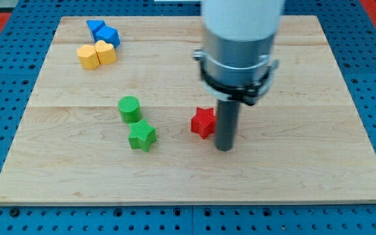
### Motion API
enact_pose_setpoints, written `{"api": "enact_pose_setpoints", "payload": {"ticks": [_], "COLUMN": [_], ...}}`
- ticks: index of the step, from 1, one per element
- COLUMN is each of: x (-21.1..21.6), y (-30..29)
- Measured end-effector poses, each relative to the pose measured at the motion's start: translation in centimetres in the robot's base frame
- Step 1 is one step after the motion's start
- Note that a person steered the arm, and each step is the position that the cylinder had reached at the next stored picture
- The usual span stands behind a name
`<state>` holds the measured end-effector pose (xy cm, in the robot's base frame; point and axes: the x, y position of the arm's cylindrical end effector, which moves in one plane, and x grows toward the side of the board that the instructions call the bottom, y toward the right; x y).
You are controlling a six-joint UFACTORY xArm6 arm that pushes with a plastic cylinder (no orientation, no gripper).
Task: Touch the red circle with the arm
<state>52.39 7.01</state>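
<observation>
Now my tip [224, 149], a bare rod with no jaws to open, stands just to the view's right of the red star. The red circle is not visible and may be behind the rod, so creep gently.

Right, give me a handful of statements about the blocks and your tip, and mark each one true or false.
1. My tip is just to the view's right of the red star. True.
2. The green cylinder sits at the view's right edge of the board. False: it is left of centre.
3. The yellow block lies just below the blue blocks. True.
4. The green star is stacked on the red star. False: they lie apart.
5. A red circle shows clearly. False: a red sliver shows behind the rod.
</observation>
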Motion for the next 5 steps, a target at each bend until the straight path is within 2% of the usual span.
{"api": "enact_pose_setpoints", "payload": {"ticks": [1, 3, 4, 5], "x": [-3.4, -7.0, -8.2, -11.4], "y": [0.3, 1.0, -0.6, 0.5]}}
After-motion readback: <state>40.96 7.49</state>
